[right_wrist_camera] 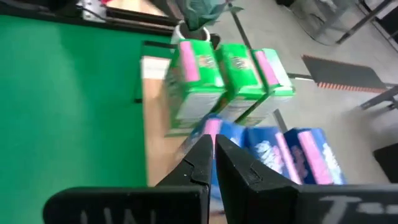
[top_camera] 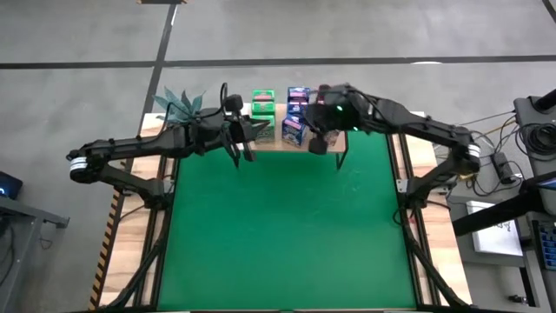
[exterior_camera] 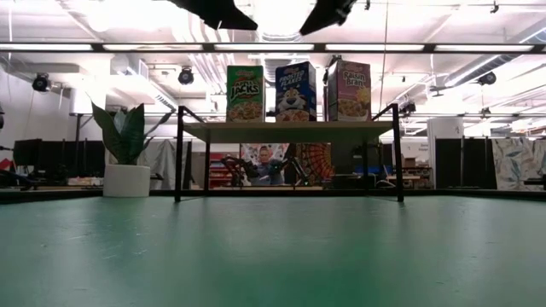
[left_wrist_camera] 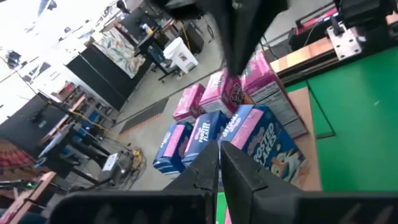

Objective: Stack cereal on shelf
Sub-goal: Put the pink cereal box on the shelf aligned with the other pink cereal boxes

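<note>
The shelf stands at the table's far edge on thin black legs. Cereal boxes stand upright on its wood top in green, blue and pink rows. From the low view a green, a blue and a pink box face front. My left gripper hovers shut over the green boxes. My right gripper hovers shut over the blue ones. Both are above the boxes, touching nothing.
A potted plant stands left of the shelf at the table's far left corner. The green table top stretches from the shelf to the near edge. The two grippers are close together over the shelf.
</note>
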Available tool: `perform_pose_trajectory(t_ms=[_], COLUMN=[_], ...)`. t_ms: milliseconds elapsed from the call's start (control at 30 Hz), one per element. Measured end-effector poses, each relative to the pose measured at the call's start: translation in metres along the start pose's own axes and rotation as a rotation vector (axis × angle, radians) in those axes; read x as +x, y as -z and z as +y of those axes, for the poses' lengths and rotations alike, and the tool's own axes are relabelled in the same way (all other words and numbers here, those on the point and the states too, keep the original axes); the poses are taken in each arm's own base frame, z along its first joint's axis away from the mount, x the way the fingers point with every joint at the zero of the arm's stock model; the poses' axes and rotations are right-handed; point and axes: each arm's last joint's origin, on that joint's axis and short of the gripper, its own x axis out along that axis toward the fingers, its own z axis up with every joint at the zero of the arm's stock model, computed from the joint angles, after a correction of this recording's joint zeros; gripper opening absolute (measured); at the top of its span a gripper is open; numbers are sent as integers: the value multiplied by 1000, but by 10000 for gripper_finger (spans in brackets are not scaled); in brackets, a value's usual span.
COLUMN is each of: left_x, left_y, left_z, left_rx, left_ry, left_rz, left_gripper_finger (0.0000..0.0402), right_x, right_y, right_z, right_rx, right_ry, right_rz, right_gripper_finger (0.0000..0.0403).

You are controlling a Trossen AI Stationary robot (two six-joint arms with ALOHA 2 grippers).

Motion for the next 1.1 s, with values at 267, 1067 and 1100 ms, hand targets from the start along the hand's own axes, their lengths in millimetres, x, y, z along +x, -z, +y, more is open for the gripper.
perform_pose_trajectory(t_ms=[267,1067,1100], left_x=[-6,-36,-36], left_y=[3,16,16], left_z=[13,19,19], left_rx=[28,2,2], left_ry=[-43,-85,-85], left_rz=[2,-12,-13], left_gripper_finger=[0,0,0], right_x=[42,68,68], right_y=[-10,-7,-7], right_z=[-22,-21,-21], right_rx=[-30,-123,-136], right_ry=[21,-115,-123], right_rz=[42,191,189], right_gripper_finger=[9,9,9])
